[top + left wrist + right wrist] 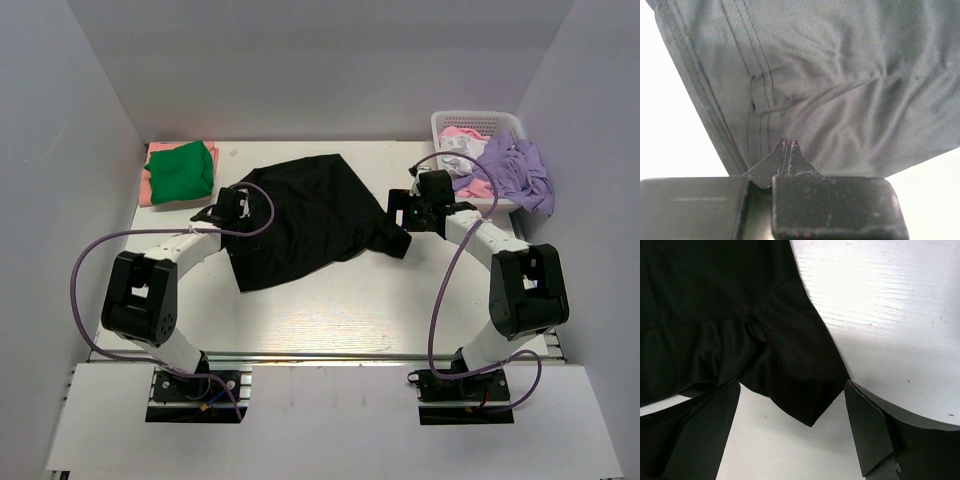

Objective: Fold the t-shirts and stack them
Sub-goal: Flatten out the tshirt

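Observation:
A black t-shirt (300, 215) lies spread out and rumpled in the middle of the table. My left gripper (228, 210) is at its left edge. In the left wrist view the fingertips (787, 145) are pressed together on the cloth (840, 75), and wrinkles run toward them. My right gripper (415, 205) is open at the shirt's right sleeve (395, 240). In the right wrist view the sleeve corner (800, 390) lies flat on the table between the spread fingers (865, 425). A folded green t-shirt (182, 170) lies on a salmon-pink one (148, 188) at the back left.
A white lattice basket (480, 122) stands at the back right. It holds pale pink cloth (462, 133) and white cloth (455, 147), and a lavender t-shirt (515, 170) hangs over its right side. White walls enclose the table (330, 310) on three sides.

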Available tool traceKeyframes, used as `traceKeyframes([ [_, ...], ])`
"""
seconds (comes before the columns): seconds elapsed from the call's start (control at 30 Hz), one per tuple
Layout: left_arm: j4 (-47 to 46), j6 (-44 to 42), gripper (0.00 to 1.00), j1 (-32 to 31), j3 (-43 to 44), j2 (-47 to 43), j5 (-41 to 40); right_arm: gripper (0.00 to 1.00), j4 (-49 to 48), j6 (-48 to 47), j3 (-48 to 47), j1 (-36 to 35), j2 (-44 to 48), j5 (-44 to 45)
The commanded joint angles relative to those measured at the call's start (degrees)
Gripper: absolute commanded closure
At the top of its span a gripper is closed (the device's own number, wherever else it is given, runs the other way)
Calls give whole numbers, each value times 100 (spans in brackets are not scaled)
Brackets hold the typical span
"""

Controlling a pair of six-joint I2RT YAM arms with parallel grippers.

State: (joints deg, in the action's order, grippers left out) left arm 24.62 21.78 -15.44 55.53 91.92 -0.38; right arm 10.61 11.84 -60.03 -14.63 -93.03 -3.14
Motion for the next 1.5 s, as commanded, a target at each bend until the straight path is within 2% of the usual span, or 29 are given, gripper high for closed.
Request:
traceKeyframes([
  [0.0,298,230,100,-38,160,-595,-59,10,20,38,70,13,215,-91],
  [0.13,227,308,100,-38,55,-886,-50,10,108,64,167,-4,216,49],
  [0.17,297,309,95,-38,55,-886,-171,10,82,56,193,13,242,59],
  [0.27,298,362,56,-38,55,-720,-225,10,64,47,229,4,260,-2],
  [0.3,237,362,37,-38,55,-650,-225,10,73,56,211,13,251,-3],
  [0.4,-17,204,33,-38,55,-404,-225,10,90,47,185,13,233,6],
  [0.5,-203,81,33,15,55,-123,-278,10,90,38,185,4,216,32],
  [0.63,-265,28,34,15,134,220,-217,10,117,29,185,4,198,41],
  [0.83,-265,-25,37,15,187,450,-551,10,126,38,149,13,145,94],
  [0.87,-317,-25,42,15,187,450,-551,10,117,38,141,4,145,94],
  [1.03,-432,-25,50,15,187,502,-437,10,152,38,114,4,84,50],
  [1.17,-432,-77,63,15,187,625,-262,10,178,38,114,-4,93,76],
  [1.2,-432,-77,71,15,187,625,-208,10,161,21,106,4,101,76],
  [1.3,-432,-77,86,15,239,625,-208,10,169,38,106,4,128,85],
  [1.33,-380,-77,98,15,239,625,-208,10,178,38,106,4,136,76],
  [1.47,-379,-77,100,15,187,257,-155,10,178,29,106,4,119,50],
])
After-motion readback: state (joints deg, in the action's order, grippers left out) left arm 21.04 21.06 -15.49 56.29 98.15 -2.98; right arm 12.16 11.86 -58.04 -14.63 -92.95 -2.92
